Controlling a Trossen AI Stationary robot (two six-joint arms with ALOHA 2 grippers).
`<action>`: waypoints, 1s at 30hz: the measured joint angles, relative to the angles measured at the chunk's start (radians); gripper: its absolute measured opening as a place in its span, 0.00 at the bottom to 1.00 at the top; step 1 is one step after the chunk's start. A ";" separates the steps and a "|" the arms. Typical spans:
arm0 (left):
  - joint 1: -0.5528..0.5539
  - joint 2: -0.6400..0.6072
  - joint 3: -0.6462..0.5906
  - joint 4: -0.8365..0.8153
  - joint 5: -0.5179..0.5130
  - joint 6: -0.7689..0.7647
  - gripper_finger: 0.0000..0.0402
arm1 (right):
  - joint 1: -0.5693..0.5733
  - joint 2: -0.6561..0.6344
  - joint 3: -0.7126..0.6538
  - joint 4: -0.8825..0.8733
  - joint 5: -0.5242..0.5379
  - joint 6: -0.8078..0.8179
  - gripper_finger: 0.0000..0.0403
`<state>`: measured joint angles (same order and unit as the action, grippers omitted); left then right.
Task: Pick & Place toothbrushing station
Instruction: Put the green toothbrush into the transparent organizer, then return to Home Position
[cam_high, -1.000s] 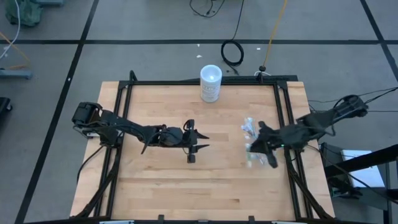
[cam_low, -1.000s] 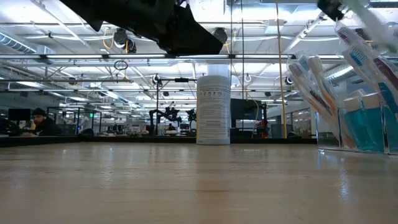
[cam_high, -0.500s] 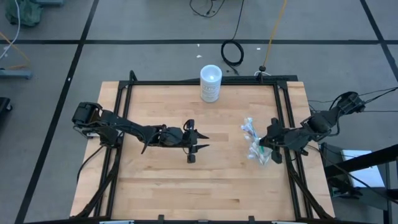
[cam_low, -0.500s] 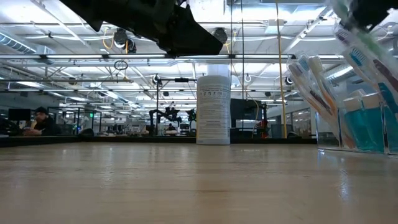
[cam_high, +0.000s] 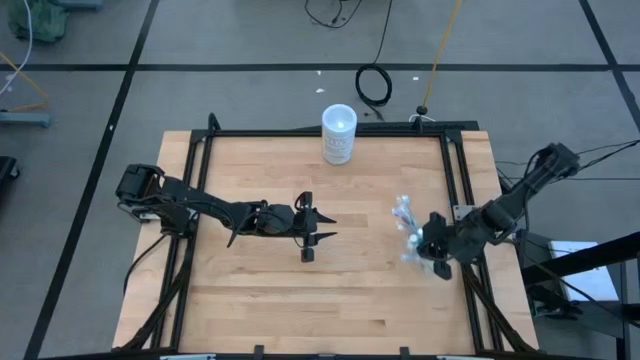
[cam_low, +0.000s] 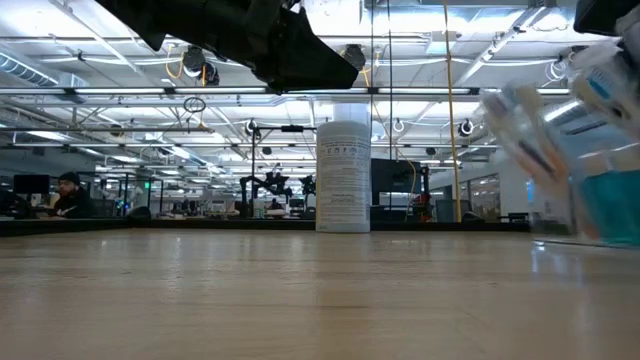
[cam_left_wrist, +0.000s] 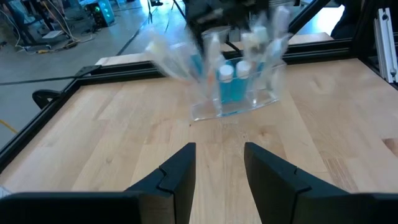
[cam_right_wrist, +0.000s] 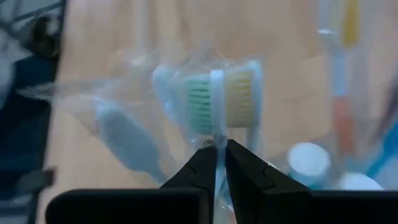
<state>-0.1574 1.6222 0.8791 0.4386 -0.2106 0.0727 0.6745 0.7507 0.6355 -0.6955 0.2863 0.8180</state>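
**Right gripper pinching a toothbrush at the cup**

While the left arm is waiting over the middle of the table, the right gripper (cam_high: 432, 246) is working right of centre in the high view, its fingers (cam_right_wrist: 205, 168) closing almost fully on the thin handle of a wrapped toothbrush (cam_right_wrist: 219, 102) with green and pale bristles. The wrist picture is showing that brush standing upright between the two dark fingers, with its clear wrapper spreading out to either side.

The clear cup (cam_left_wrist: 235, 93) is sitting on the wooden table (cam_high: 300, 300) at centre right of the high view, just beside the right gripper, with teal tubes (cam_left_wrist: 231, 84) standing inside it and toothbrushes fanning out of its top. In the low view the cup (cam_low: 590, 190) is showing at the far right of the frame, too blurred to tell whether it is resting flat or tipping.

The left gripper (cam_left_wrist: 217, 165) is hanging near the centre of the high view, well apart from the cup, its fingers standing partly spread and holding nothing.

A white-lidded container (cam_high: 339, 133) is standing at the top centre of the table, near the far edge.
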 joint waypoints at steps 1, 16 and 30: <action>0.000 0.000 0.000 0.002 0.000 0.000 0.36 | 0.007 0.000 -0.016 0.021 -0.014 -0.001 0.05; 0.000 0.001 0.000 0.029 0.000 0.029 0.36 | 0.022 -0.115 -0.017 0.074 -0.033 -0.128 0.19; 0.000 0.001 0.000 0.030 0.000 0.027 0.36 | 0.021 -0.246 0.013 0.130 0.032 -0.328 0.23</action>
<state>-0.1574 1.6230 0.8791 0.4685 -0.2108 0.0998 0.6956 0.5045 0.6483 -0.5660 0.3183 0.4897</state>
